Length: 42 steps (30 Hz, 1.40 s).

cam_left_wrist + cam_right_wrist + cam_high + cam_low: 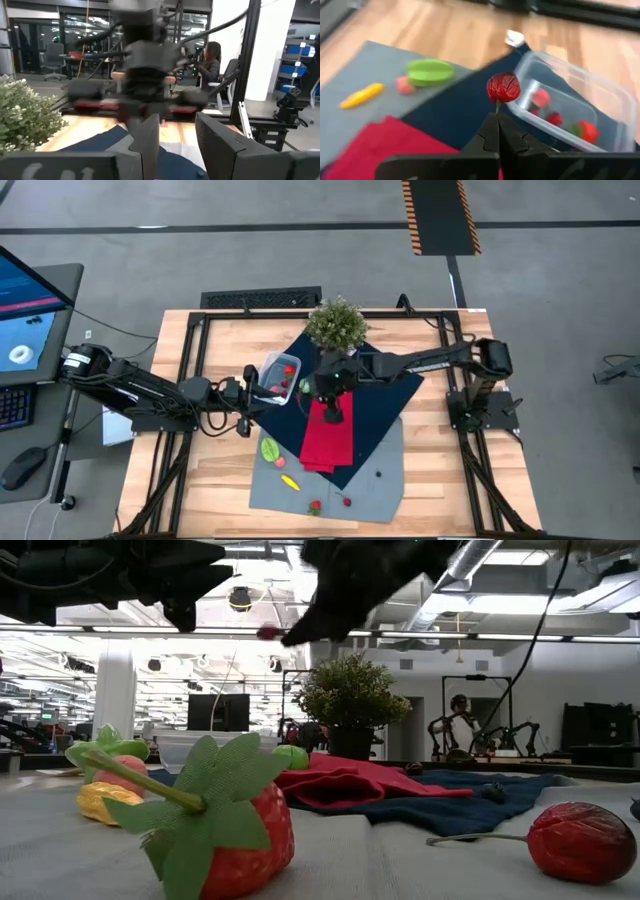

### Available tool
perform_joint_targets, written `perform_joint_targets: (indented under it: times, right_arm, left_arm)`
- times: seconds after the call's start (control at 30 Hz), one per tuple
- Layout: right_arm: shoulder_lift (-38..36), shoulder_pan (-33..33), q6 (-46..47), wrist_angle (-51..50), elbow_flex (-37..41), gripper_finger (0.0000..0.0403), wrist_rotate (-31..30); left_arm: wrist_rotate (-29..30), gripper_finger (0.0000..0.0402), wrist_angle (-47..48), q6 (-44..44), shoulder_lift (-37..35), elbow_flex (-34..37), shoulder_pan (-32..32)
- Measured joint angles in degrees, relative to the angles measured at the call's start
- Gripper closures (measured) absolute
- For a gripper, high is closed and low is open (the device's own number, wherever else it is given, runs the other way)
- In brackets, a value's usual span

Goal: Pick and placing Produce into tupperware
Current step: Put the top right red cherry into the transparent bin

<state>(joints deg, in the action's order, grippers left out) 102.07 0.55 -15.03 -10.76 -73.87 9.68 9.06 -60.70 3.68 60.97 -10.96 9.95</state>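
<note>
My right gripper [498, 116] is shut on a small red cherry [503, 87], held in the air over the red cloth [327, 435] and dark blue cloth, beside the clear tupperware [580, 100]. The tupperware [280, 378] rests on the blue cloth and holds several red pieces. My left gripper [177, 135] is open and hovers at the tupperware's left side [246, 396], touching nothing. A green piece [270, 448], a pink one [281, 463], a yellow one [290, 482], a strawberry [240, 830] and another cherry [580, 840] lie on the grey cloth. My right gripper pinches the cherry's thin stem [497, 106] between its two fingertips, just under the berry. The fingers slant down from above. The cherry [268, 633] sticks out past the fingertips and is lifted clear of the cloths.
A bushy potted plant [336, 323] stands at the far edge of the blue cloth, just behind the tupperware. A grey cloth [375, 480] covers the near middle of the wooden table. A black frame [190, 350] runs around the table. A person [210, 62] sits in the room beyond.
</note>
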Motion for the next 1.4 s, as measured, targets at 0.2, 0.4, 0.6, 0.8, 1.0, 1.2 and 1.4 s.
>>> perform_joint_targets:
  times: [0.2, 0.4, 0.6, 0.8, 1.0, 1.2, 1.4]
  right_arm:
    - [-3.36, -5.62, -0.02, -2.08, 0.07, 0.0392, -4.37]
    - [-3.92, -8.24, -0.02, -0.11, 0.04, 0.0392, -5.62]
    - [-3.55, -8.41, -0.09, 2.96, 0.04, 0.0392, -5.82]
    - [-3.52, -8.14, -0.44, 3.85, 0.04, 0.0391, -5.28]
    - [-3.52, -7.8, -0.44, 3.95, 0.04, 0.0391, -5.26]
    - [-3.52, -7.82, -0.46, 3.93, 0.04, 0.0391, -5.21]
    - [-3.52, -7.47, -0.41, 3.93, 0.04, 0.0391, -5.21]
  left_arm:
    - [1.52, 0.0285, 1.39, 0.14, 0.0, 0.0, 0.36]
    - [-2.05, 0.0285, 3.47, 3.07, 0.02, 0.0, 0.36]
    - [-5.71, 0.0285, 3.95, 3.41, 0.02, 0.0, 0.4]
    - [-5.31, 0.0281, 3.32, 4.29, 1.66, 0.0, 0.38]
    - [-5.19, 0.0238, 2.9, 4.33, 4.75, -2.11, 0.38]
    - [-5.21, 0.0205, 4.49, 4.27, 7.06, -4.27, 0.36]
    - [-6.25, 0.0206, 3.79, 4.31, 7.67, -4.39, 0.36]
